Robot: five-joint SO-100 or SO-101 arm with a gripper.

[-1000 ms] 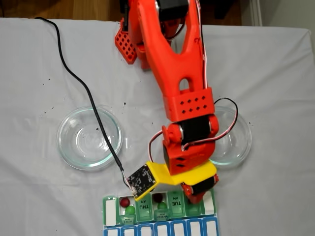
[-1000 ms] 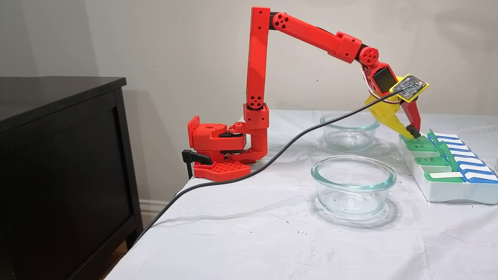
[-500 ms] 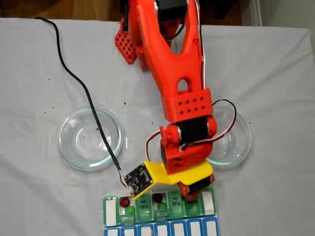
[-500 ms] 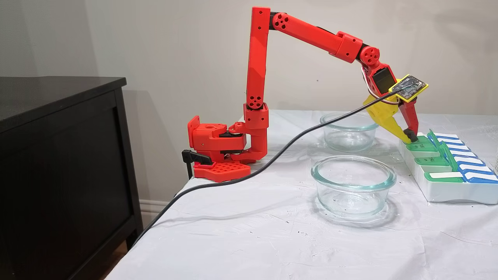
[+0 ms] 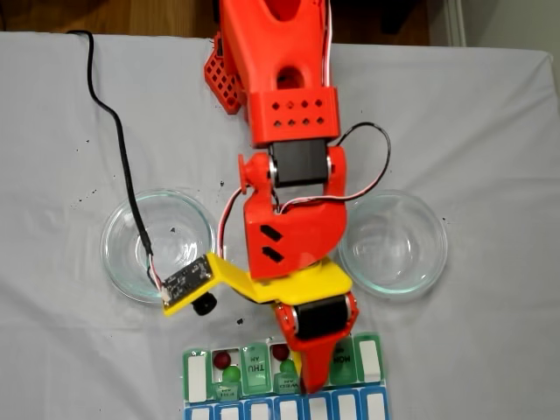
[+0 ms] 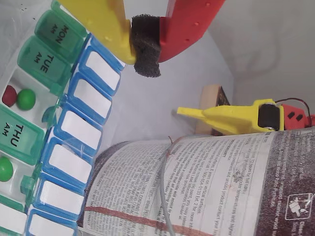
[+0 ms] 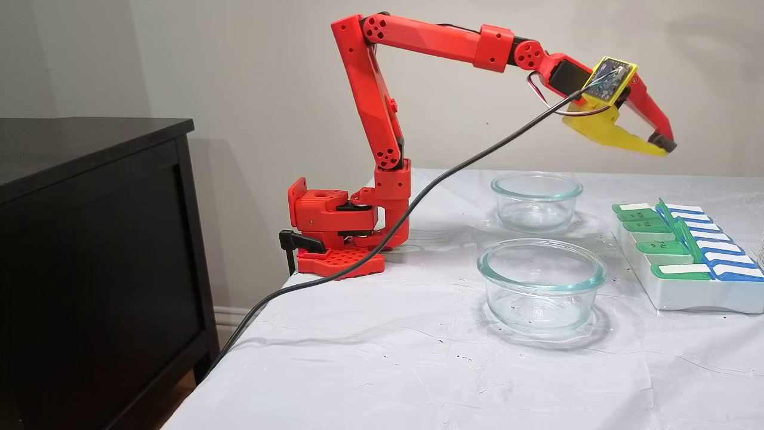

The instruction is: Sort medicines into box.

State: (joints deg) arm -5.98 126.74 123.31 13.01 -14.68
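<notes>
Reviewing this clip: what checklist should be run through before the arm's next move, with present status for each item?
1. Claw raised clear of the pill box: ok.
2. Claw shut, nothing held, per the wrist view: ok.
3. Left bowl and right bowl hold no balls: ok.
4. Red ball and green ball share one open compartment: ok.
5. Compartments hidden under the arm: cannot tell.

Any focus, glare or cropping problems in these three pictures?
Wrist view: tilted; the gripper foam and pill organiser are sharp. Fixed view from above: the arm hides part of the organiser, cropped at the bottom edge. Side fixed view: even light, mild glare on the glass bowl.
</notes>
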